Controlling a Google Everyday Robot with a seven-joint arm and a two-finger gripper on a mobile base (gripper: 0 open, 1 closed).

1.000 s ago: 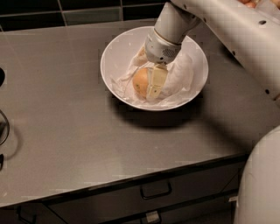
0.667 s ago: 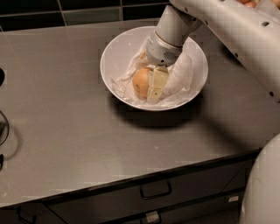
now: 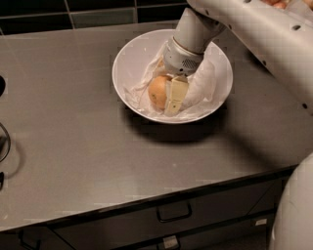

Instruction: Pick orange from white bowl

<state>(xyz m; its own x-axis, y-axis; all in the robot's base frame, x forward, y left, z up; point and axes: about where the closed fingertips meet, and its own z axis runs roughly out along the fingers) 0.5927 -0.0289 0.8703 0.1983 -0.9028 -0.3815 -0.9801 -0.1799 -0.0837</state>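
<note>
The white bowl (image 3: 132,53) stands on the grey counter, lined with crumpled white paper (image 3: 203,85). The dull yellow-orange orange (image 3: 157,92) lies in it, left of centre on the paper. My gripper (image 3: 167,100) reaches down into the bowl from the upper right. Its pale tip lies right against the orange's right side and covers part of it. The orange rests low in the bowl.
The grey countertop (image 3: 73,136) runs left and forward to its front edge, with drawers (image 3: 171,215) below. A dark tiled wall (image 3: 73,12) stands behind. Dark objects (image 3: 4,146) sit at the far left edge. My arm (image 3: 264,39) spans the upper right.
</note>
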